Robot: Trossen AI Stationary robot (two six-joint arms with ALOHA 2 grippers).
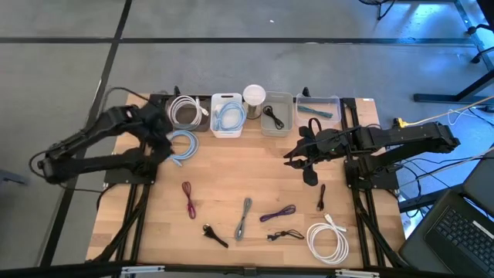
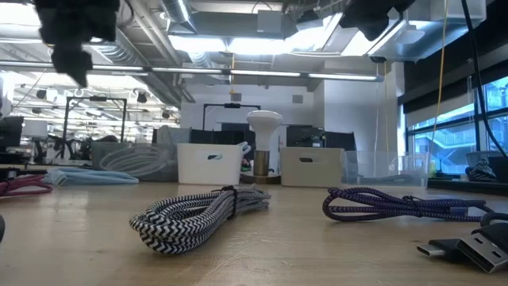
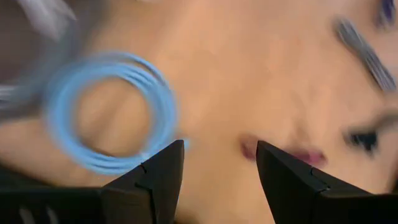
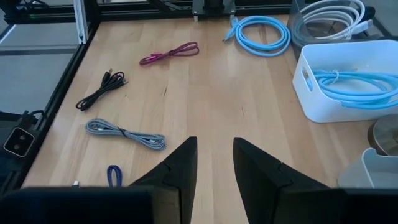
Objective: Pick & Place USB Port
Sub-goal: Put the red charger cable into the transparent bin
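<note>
Four bins [image 1: 228, 115] at back (eight loose cables [image 1: 328, 239] in front)

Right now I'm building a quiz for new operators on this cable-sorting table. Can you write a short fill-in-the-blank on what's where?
1. The loose light blue cable coil lies on the table beside the ____ gripper.
2. The white bin holds a cable coloured ____.
3. The large white cable coil lies near the table's front corner on the ____ arm's side.
4. The right gripper has its fingers ____, holding nothing.

Missing words: left; light blue; right; open
</note>
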